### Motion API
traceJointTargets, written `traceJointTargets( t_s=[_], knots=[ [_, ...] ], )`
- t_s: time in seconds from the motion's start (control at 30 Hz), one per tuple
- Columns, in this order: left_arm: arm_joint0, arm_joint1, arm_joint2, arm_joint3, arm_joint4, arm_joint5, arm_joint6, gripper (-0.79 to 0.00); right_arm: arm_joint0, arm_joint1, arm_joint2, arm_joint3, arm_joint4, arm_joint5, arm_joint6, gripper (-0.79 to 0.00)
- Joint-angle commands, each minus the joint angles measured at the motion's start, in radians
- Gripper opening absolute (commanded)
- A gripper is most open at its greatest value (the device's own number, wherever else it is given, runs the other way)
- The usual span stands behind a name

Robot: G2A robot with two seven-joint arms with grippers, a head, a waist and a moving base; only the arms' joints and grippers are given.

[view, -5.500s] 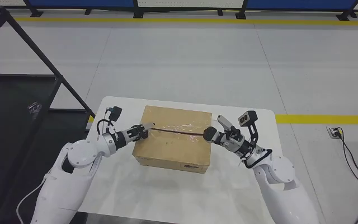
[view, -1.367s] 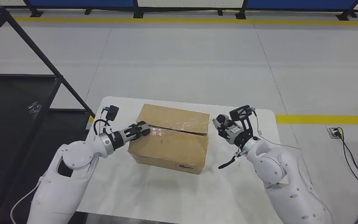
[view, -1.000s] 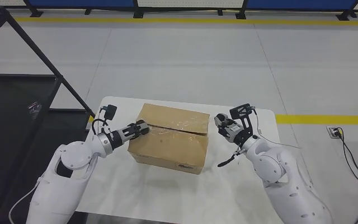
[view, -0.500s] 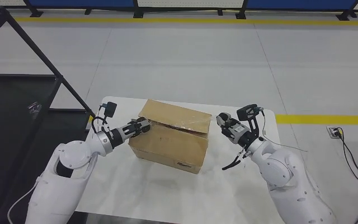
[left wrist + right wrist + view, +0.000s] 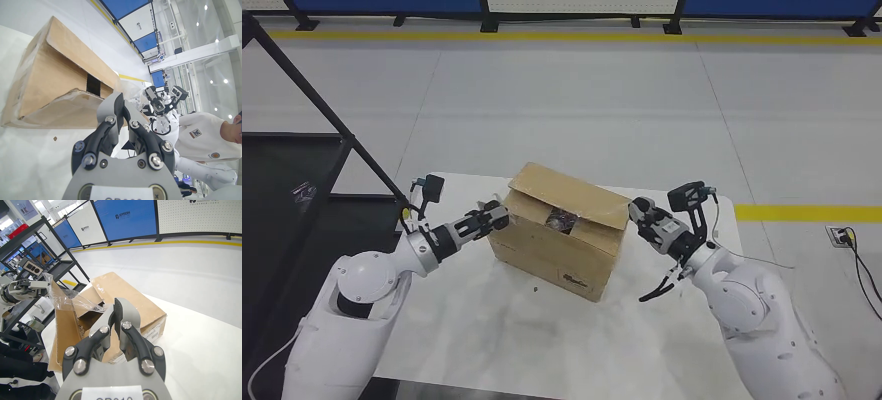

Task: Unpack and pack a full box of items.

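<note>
Box (image 5: 560,240), top partly open, on table (image 5: 492,330); left claw (image 5: 122,106) pinches clear tape (image 5: 64,296) at its corner; right claw (image 5: 116,308) closed beside it

glossy white arms (image 5: 362,285) carry black cables (image 5: 654,292); left gripper (image 5: 122,103) and right gripper (image 5: 115,307) are grey, black-linked, silver-screwed.

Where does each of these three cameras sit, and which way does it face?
Top: above the arms, looking down at table and box; left gripper and right gripper show.
Left wrist: on the left arm, looking past its own gripper at the box, right gripper beyond.
Right wrist: on the right arm, facing the box's opened top; left gripper opposite pinches tape.
Shared: each wrist view shows the other's gripper across the box.
</note>
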Motion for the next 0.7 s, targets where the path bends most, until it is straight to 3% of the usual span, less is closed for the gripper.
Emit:
traceJointTargets(
  t_s=[0.0,0.67],
  knots=[
    [0.001,0.001,-0.002,0.001,-0.004,0.0,-0.008,-0.785,-0.004,0.0,0.001,-0.004,0.002,0.003,-0.003,-0.785],
    [0.088,0.017,-0.045,-0.093,0.007,0.002,-0.04,-0.785,-0.017,0.004,0.014,-0.037,0.016,-0.013,-0.01,-0.785]
  ],
)
